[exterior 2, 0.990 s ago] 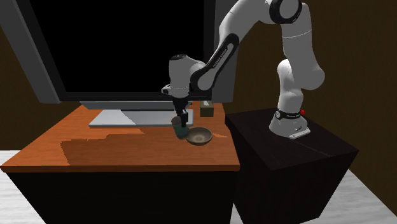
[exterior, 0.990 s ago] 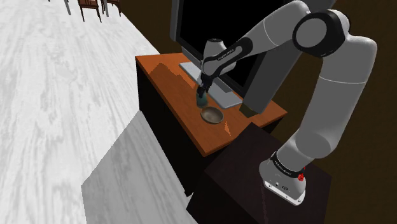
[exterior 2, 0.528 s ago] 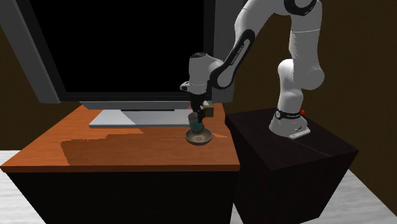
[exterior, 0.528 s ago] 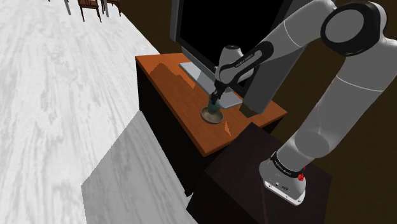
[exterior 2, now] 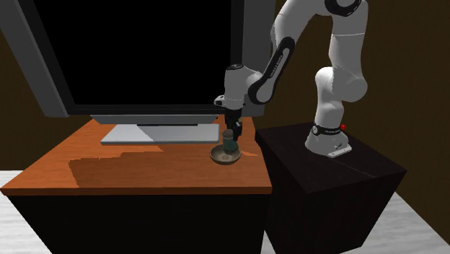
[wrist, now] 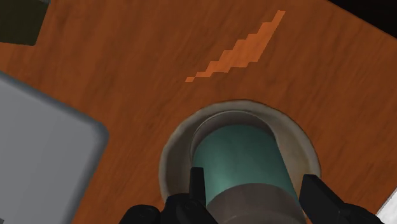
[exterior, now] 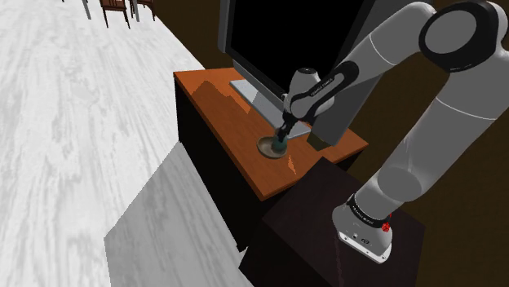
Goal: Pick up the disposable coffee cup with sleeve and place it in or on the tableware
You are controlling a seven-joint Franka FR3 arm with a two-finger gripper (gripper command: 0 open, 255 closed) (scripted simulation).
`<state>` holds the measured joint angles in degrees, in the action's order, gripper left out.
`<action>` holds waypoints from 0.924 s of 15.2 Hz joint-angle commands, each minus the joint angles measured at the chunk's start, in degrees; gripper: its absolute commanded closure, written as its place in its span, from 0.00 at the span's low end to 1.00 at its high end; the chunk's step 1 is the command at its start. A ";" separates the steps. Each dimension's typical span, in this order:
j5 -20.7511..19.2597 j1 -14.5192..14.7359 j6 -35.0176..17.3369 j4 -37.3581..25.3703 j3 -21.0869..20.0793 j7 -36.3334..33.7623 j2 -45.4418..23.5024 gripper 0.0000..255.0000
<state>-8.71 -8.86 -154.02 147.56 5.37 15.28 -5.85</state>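
Dim house corner with dark brown walls (exterior 2: 404,58) and a pale plank floor (exterior: 73,122), plus a couple of wooden chairs (exterior: 118,10) way off at the top of the shoulder view. Orange-brown wooden desk (exterior: 214,102) on a dark base, set right beside the robot's dark box stand (exterior 2: 324,180). Big black-screened monitor (exterior 2: 144,50) along the back of the desk, standing on a flat grey foot (exterior 2: 162,133). Small dark olive box (wrist: 19,19) near that foot, too dim to say much more about it. Also a jagged lighter orange patch (wrist: 242,48) on the wood, just beside the bowl.

Now the container bit. Round tan bowl (exterior 2: 218,156) near the end of the desk closest to the stand, in front of the monitor foot and apart from it. Sitting inside it, upright: the coffee cup (wrist: 238,156), teal sleeve with a pale grey top, bottom end down in the hollow of the bowl.

Black gripper (wrist: 254,188) right above the bowl, pointing down, fingers narrow and closed in on the cup's grey upper part from both sides, so gripping the cup. White arm (exterior: 436,114) arched over from the stand to reach it.
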 commanded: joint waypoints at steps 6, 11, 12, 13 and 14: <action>-0.60 0.09 -5.71 -0.39 0.12 -0.97 -6.05 1.00; -0.85 0.13 -7.92 -0.74 0.22 -1.32 -8.61 1.00; -0.85 0.13 -7.92 -0.74 0.22 -1.32 -8.61 1.00; -0.85 0.13 -7.92 -0.74 0.22 -1.32 -8.61 1.00; -0.85 0.13 -7.92 -0.74 0.22 -1.32 -8.61 1.00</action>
<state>-9.53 -8.72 -162.07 146.59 5.50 14.04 -14.12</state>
